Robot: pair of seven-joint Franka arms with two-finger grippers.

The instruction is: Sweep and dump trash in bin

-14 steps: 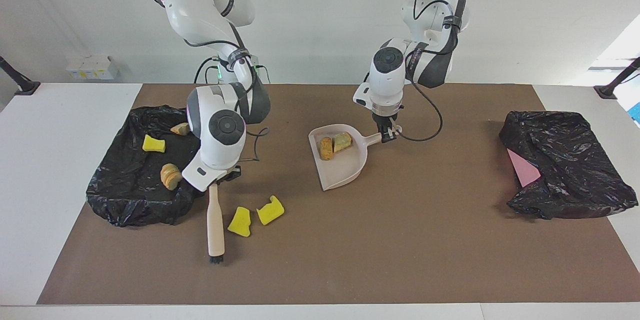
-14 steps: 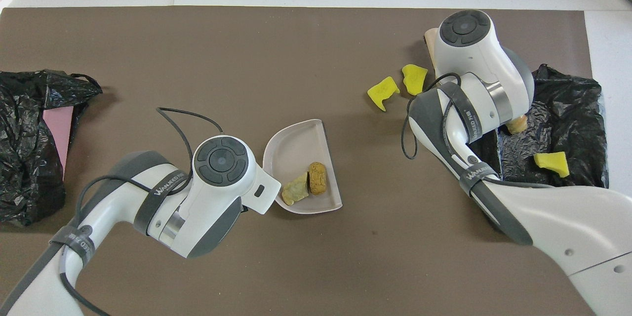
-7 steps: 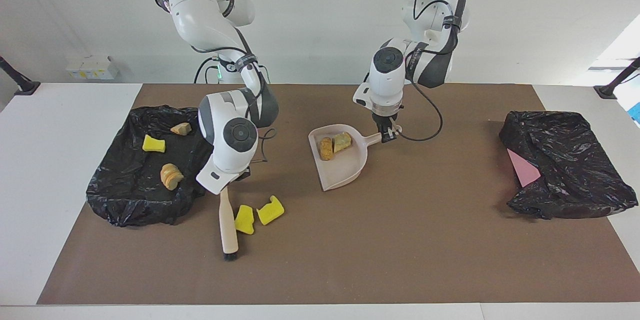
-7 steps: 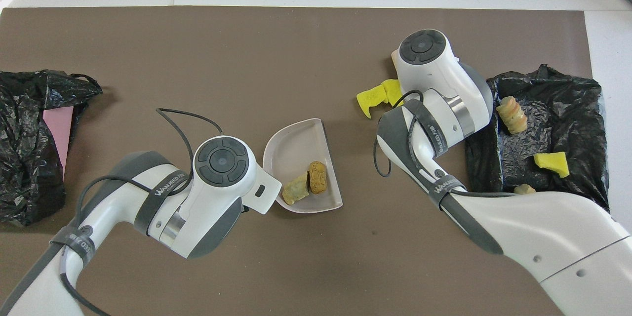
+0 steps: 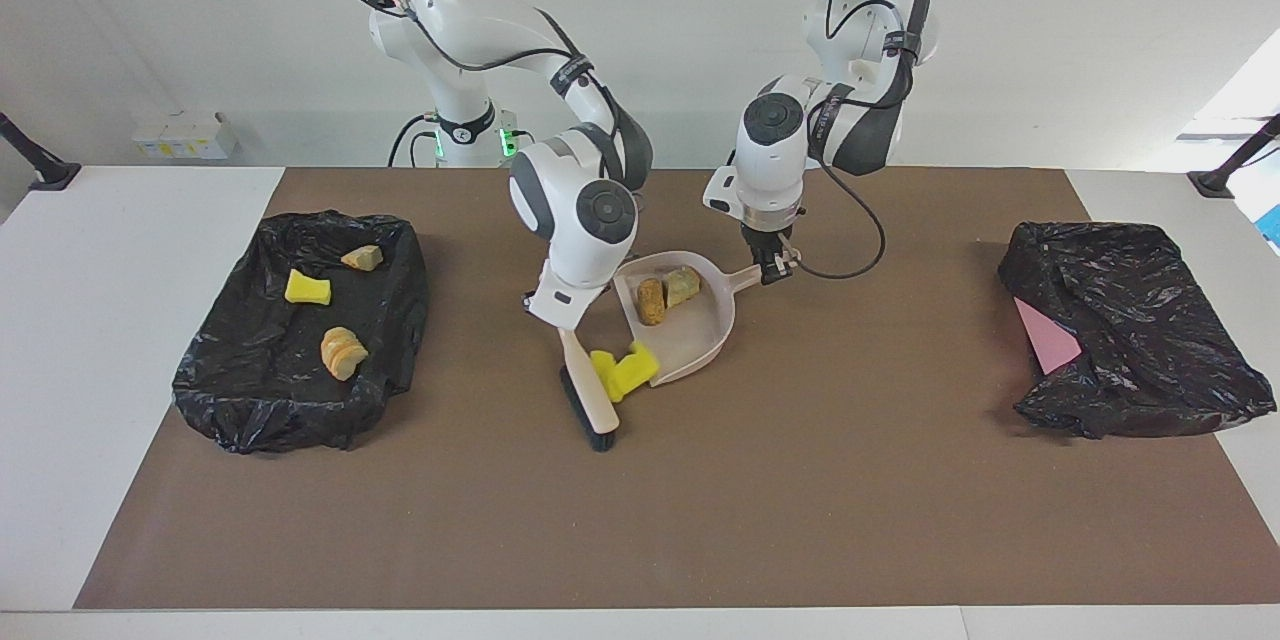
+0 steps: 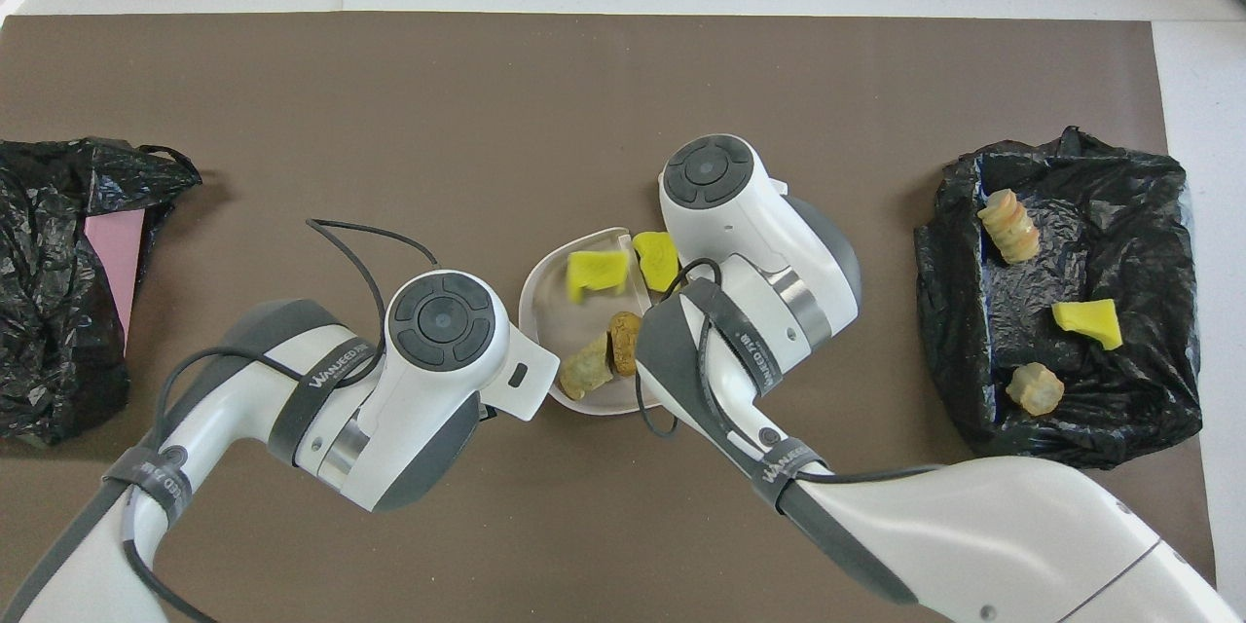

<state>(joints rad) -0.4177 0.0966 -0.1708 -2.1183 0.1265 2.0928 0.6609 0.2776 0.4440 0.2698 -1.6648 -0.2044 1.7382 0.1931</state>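
A beige dustpan (image 5: 690,345) (image 6: 574,321) lies mid-table with two tan lumps of trash (image 5: 652,300) (image 6: 623,355) in it. My left gripper (image 5: 773,267) is shut on its handle. My right gripper (image 5: 562,318) is shut on a beige brush (image 5: 585,390), which slants down to the mat beside the pan's mouth. Two yellow chunks (image 5: 620,370) sit pressed between brush and pan lip; from overhead one (image 6: 596,271) lies just inside the mouth and the other (image 6: 659,258) at the lip. The bin (image 5: 1130,330) (image 6: 58,273), black-bagged with a pink side showing, stands at the left arm's end.
A black-lined tray (image 5: 250,400) (image 6: 1139,409) at the right arm's end holds a yellow chunk (image 5: 306,288) and two tan lumps (image 5: 342,352) (image 5: 362,258). A brown mat (image 5: 800,500) covers the table. In the overhead view both wrists hide their own fingers.
My right arm swept the brush from beside the black-lined tray across to the dustpan, pushing the two yellow chunks to its mouth. The left arm and the pan stayed still.
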